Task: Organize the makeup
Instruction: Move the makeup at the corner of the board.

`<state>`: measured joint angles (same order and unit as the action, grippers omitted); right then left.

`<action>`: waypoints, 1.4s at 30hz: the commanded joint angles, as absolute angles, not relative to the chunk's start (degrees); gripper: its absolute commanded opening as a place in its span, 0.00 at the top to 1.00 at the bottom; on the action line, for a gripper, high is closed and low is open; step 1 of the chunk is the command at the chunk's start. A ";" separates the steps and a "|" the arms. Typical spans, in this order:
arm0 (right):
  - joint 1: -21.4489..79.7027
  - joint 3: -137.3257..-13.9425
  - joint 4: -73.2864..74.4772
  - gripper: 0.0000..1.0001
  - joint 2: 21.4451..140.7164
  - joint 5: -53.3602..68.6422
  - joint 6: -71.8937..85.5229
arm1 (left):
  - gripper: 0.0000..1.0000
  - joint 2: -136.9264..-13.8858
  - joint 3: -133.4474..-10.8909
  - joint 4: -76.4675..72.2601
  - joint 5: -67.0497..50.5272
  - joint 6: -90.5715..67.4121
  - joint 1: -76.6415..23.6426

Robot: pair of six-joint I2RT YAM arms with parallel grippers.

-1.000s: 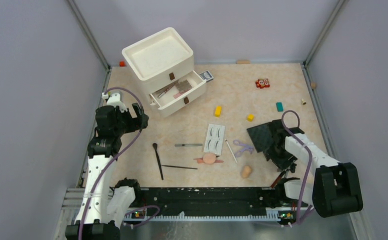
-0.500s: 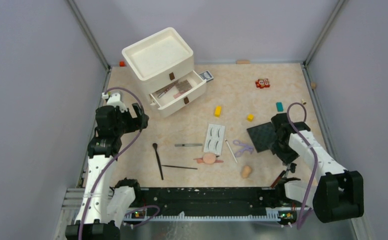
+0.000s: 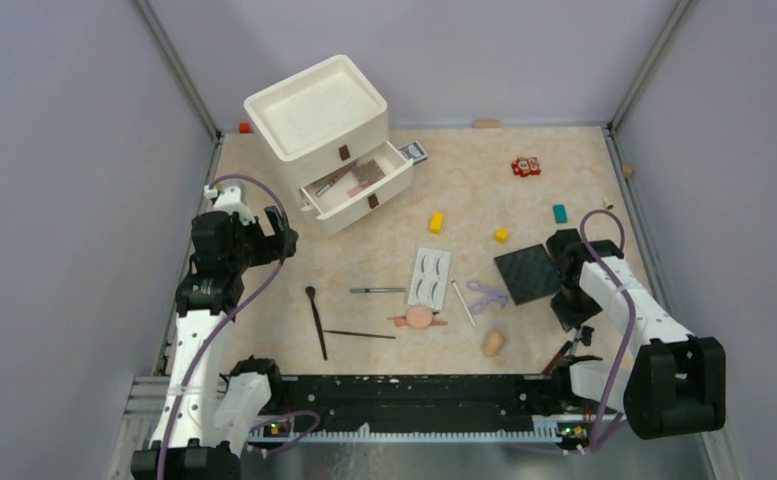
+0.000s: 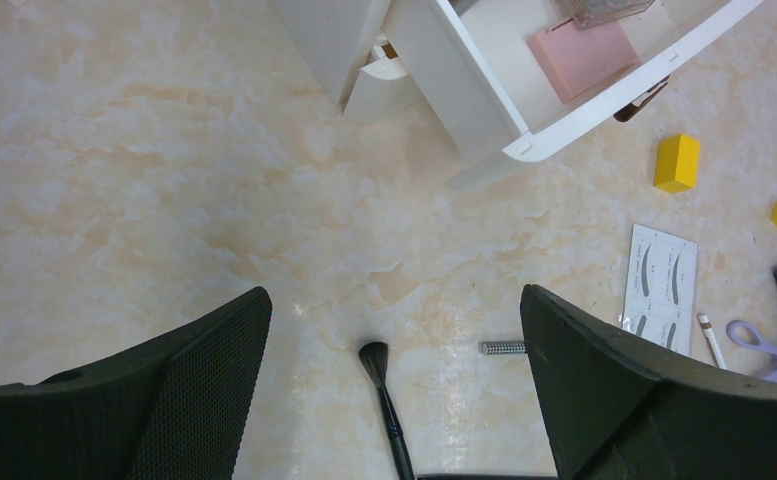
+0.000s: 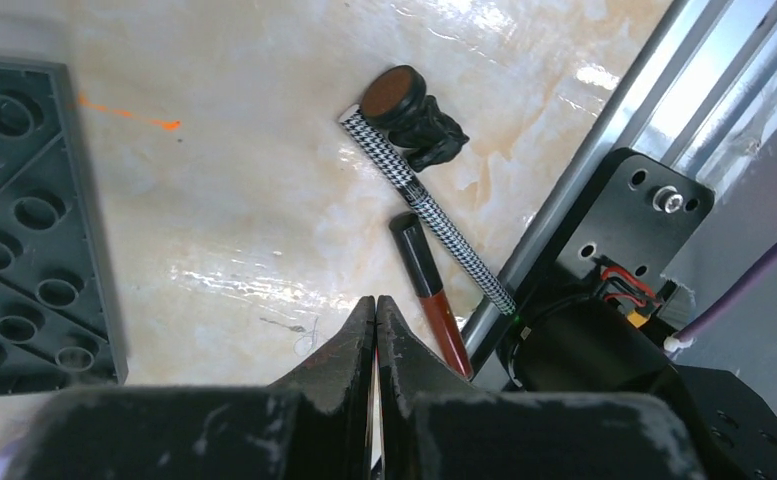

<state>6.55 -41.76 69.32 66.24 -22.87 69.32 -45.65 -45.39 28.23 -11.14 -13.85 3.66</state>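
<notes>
The makeup lies scattered mid-table: a white false-eyelash card [image 3: 429, 275] [image 4: 662, 285], a purple curler [image 3: 486, 295], a peach sponge [image 3: 493, 343], a round puff [image 3: 419, 317], a black brush [image 3: 315, 320] [image 4: 384, 400] and thin pencils [image 3: 359, 334]. The white drawer unit [image 3: 329, 130] has its lower drawer [image 3: 359, 185] pulled out, with a pink compact [image 4: 582, 55] inside. My left gripper [image 3: 274, 235] [image 4: 394, 295] hangs open and empty above the brush tip. My right gripper [image 3: 572, 315] [image 5: 376, 300] is shut on nothing, just beside a red-and-black pencil [image 5: 429, 295] and a houndstooth-handled brush [image 5: 424, 215].
A dark studded plate [image 3: 529, 272] [image 5: 24, 220] lies flat left of the right gripper. Two yellow blocks [image 3: 436, 221] [image 3: 501, 235], a teal block [image 3: 560, 213] and a red piece [image 3: 525, 166] sit further back. The metal rail [image 3: 414, 390] runs along the near edge.
The right gripper has come off the dark plate, risen a little and shut. The plate still lies flat. The left arm has not moved.
</notes>
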 commanded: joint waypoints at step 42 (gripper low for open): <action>6.04 -49.40 70.20 1.00 89.10 -24.58 73.13 | 0.01 -46.01 -45.40 26.11 -11.46 -14.46 3.87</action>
